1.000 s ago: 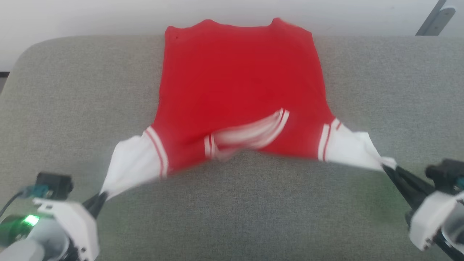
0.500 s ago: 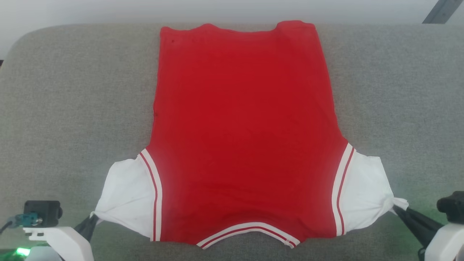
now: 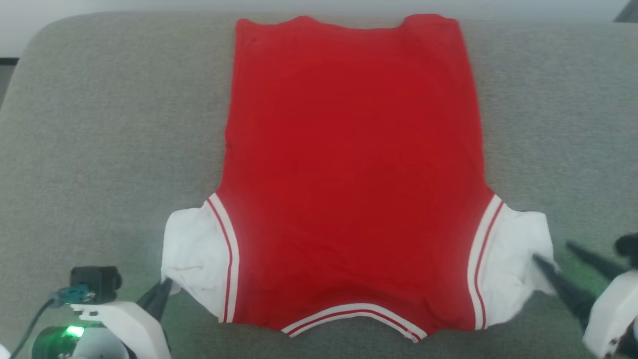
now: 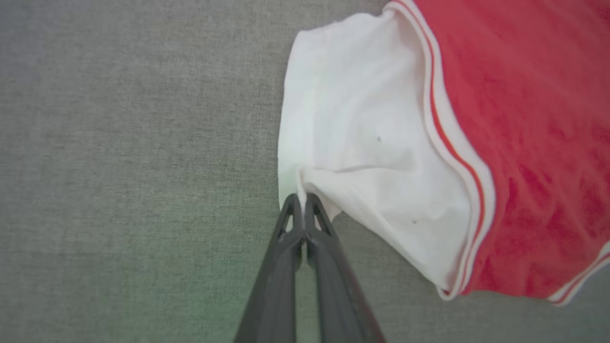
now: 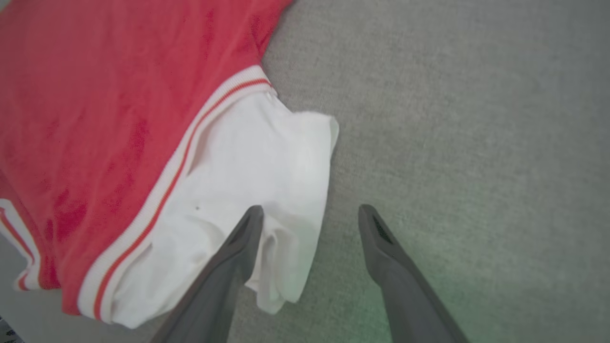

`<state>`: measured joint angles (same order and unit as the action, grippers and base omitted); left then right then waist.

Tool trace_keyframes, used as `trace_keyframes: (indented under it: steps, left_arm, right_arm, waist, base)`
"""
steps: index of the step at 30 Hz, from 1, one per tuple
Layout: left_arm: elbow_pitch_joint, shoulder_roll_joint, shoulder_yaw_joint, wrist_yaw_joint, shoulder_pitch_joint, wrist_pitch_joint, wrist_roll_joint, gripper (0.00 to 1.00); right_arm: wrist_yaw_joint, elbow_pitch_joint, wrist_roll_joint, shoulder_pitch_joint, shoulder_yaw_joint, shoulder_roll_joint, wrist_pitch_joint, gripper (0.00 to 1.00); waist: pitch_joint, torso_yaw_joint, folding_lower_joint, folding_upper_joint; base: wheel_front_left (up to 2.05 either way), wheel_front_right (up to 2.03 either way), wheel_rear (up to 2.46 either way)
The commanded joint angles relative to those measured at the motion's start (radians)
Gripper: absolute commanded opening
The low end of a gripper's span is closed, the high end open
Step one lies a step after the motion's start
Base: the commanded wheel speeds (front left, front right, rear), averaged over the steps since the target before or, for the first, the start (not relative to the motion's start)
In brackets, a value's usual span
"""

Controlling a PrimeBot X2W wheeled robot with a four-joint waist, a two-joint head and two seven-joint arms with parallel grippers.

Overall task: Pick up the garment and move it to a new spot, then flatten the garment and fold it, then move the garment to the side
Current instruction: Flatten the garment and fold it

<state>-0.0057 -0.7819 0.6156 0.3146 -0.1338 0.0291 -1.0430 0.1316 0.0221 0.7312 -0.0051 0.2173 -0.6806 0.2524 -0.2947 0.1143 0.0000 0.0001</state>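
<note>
Garment lies flat on the cushion, reaching its far edge: moved and flattened, I judge. My left hand pinches a white sleeve; my right hand is spread, empty. Folding and moving aside remain.

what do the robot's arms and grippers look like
The left gripper and right gripper each have two long, dark grey, tapering fingers with cut-out tips, on white moulded wrist shells. The left wrist carries a small black camera, a teal plug, a grey cable and a green light.
</note>
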Motion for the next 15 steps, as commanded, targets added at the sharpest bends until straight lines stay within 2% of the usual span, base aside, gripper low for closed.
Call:
trace_keyframes:
  steps: [1,5,8,12,15]
  left_arm:
    - [0.003,0.007,0.008,-0.006,-0.015,-0.007,0.016,0.00]
    - [0.012,0.034,0.024,-0.018,-0.046,-0.028,0.044,0.00]
    - [0.018,0.058,0.039,-0.030,-0.073,-0.034,0.060,0.00]
    - [0.031,0.089,0.056,-0.049,-0.114,-0.038,0.079,0.00]
    - [0.044,0.117,0.071,-0.069,-0.150,-0.038,0.093,0.00]
  right_arm:
    - [-0.002,0.027,0.007,-0.013,-0.022,0.002,0.006,1.00]
    - [-0.001,0.111,-0.010,-0.057,-0.132,0.029,0.046,1.00]
    - [-0.001,0.123,-0.065,-0.147,-0.191,0.062,0.083,1.00]
    - [-0.001,0.040,-0.129,-0.338,-0.195,0.120,0.124,1.00]
    - [-0.001,-0.080,-0.167,-0.497,-0.157,0.147,0.144,1.00]
  waist:
    - [-0.008,0.015,0.0000,-0.0001]
    - [-0.020,0.046,0.0000,-0.0001]
    - [-0.035,0.072,0.0000,-0.0001]
    - [-0.063,0.110,0.0000,-0.0001]
    - [-0.088,0.145,0.0000,-0.0001]
  base:
    - [0.00,0.00,0.00]
    - [0.00,0.00,0.00]
    - [0.00,0.00,0.00]
    - [0.00,0.00,0.00]
    - [0.00,0.00,0.00]
